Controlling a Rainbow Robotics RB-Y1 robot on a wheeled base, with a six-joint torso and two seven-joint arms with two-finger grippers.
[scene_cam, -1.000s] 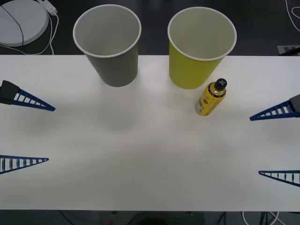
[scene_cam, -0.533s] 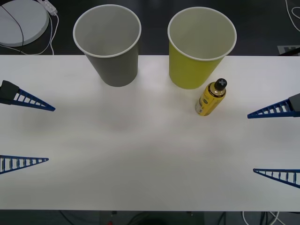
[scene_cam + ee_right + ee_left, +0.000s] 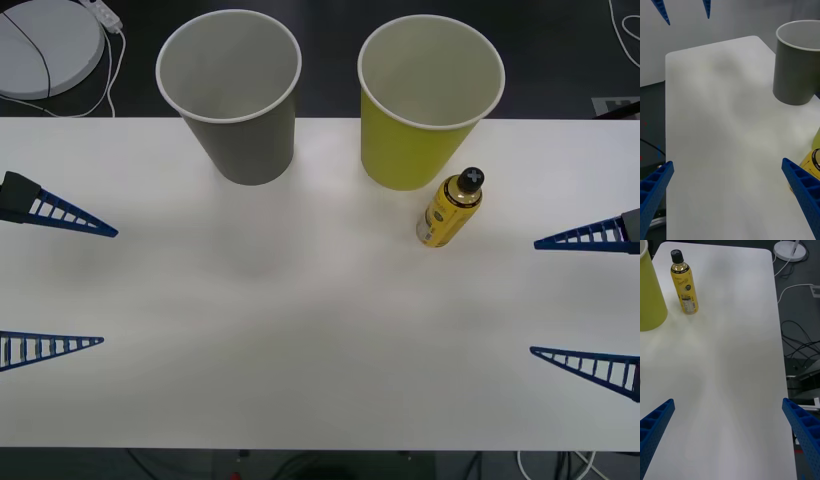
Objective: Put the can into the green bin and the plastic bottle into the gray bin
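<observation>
Upright on the white table, the small yellow plastic bottle with black screw cap stands just beside the yellow-green paper cup, both grippers' jaws spread wide at the table's sides, left gripper and right gripper.

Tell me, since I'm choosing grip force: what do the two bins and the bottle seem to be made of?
The gray bin and green bin look like matte paper cups: tapered walls, white insides, rolled white rims. The plastic bottle looks like glossy clear plastic holding yellow liquid, with a black screw cap and printed label; the plastic is my guess from its sheen.
</observation>
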